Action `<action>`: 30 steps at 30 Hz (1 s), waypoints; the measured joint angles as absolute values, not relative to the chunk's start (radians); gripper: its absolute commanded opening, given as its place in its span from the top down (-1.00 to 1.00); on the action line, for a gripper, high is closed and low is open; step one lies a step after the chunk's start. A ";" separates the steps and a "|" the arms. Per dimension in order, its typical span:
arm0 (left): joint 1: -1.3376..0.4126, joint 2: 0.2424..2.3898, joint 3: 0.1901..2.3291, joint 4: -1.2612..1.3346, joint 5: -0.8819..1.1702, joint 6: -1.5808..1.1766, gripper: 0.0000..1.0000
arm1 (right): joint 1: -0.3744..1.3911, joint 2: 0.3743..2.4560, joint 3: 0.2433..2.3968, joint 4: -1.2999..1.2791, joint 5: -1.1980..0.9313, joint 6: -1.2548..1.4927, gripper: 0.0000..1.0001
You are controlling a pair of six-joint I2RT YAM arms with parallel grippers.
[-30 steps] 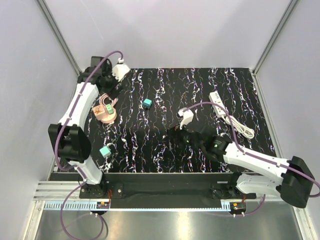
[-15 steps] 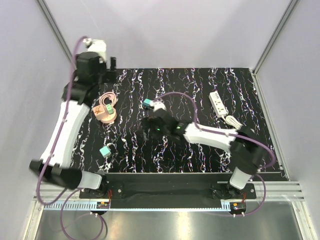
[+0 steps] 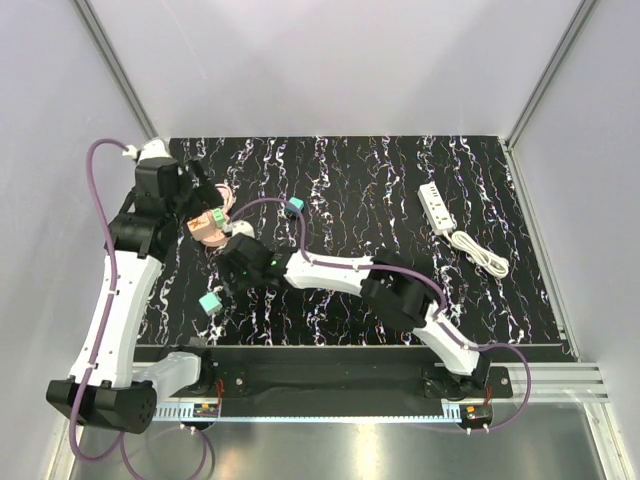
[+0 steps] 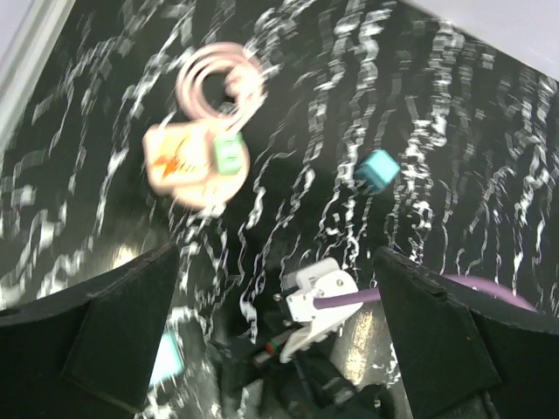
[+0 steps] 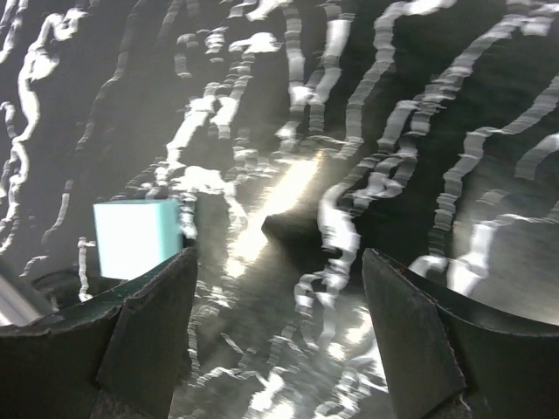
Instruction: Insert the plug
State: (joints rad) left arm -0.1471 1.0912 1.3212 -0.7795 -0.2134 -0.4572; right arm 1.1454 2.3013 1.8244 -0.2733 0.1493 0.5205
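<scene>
Plug (image 3: pixel 294 206), a small teal cube, lies on the tabletop (image 3: pixel 400 175), upper centre-left of the top view. Probably light, rigid, smooth: pinch two opposite flat faces. Left gripper (image 4: pixel 278 251) and right gripper (image 5: pixel 279 255) both stand open, empty.

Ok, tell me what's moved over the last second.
The right gripper swept left past the teal plug and now hangs open near the mint cube, holding nothing. The left gripper swung from the far corner in toward the pink coil, open. Plug, cube, coil and power strip stayed put.
</scene>
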 measured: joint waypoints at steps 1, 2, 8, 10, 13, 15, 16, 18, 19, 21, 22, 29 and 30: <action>-0.126 1.088 1.312 -0.798 -0.215 -0.489 -0.98 | 1.154 2.319 1.850 -0.278 0.148 0.520 -0.60; -0.104 1.082 1.305 -0.812 -0.216 -0.529 -0.98 | 1.163 2.337 1.879 -0.286 0.148 0.521 -0.57; -0.020 1.007 1.280 -0.870 -0.249 -0.684 -0.98 | 1.194 2.429 2.012 -0.288 0.146 0.520 -0.60; -0.017 1.005 1.302 -0.892 -0.271 -0.706 -0.98 | 1.203 2.449 2.038 -0.289 0.146 0.513 -0.62; -0.016 1.019 1.334 -0.905 -0.302 -0.732 -0.98 | 1.219 2.466 2.059 -0.290 0.149 0.499 -0.67; -0.014 1.026 1.337 -0.913 -0.313 -0.743 -0.98 | 1.232 2.478 2.074 -0.292 0.149 0.489 -0.68; -0.013 1.029 1.337 -0.920 -0.317 -0.748 -0.98 | 1.238 2.486 2.086 -0.296 0.148 0.484 -0.68; -0.013 1.035 1.337 -0.933 -0.318 -0.759 -0.98 | 1.249 2.504 2.110 -0.308 0.143 0.476 -0.68; -0.013 1.036 1.337 -0.936 -0.314 -0.764 -0.98 | 1.254 2.519 2.133 -0.322 0.139 0.471 -0.69; -0.013 1.037 1.337 -0.937 -0.301 -0.773 -0.98 | 1.263 2.546 2.170 -0.337 0.142 0.457 -0.69; -0.013 1.037 1.337 -0.937 -0.295 -0.778 -0.98 | 1.267 2.555 2.190 -0.348 0.146 0.448 -0.70; -0.013 1.040 1.319 -0.935 -0.280 -0.782 -0.97 | 1.298 2.571 2.225 -0.410 0.224 0.384 -0.51; -0.013 1.040 1.319 -0.935 -0.277 -0.778 -0.97 | 1.301 2.571 2.224 -0.414 0.237 0.376 -0.42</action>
State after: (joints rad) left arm -0.0128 1.0401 1.3193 -0.9348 -0.2768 -0.7780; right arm 1.3006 2.5710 2.2238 -0.4141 0.2367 0.3759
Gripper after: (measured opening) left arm 0.987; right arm 0.777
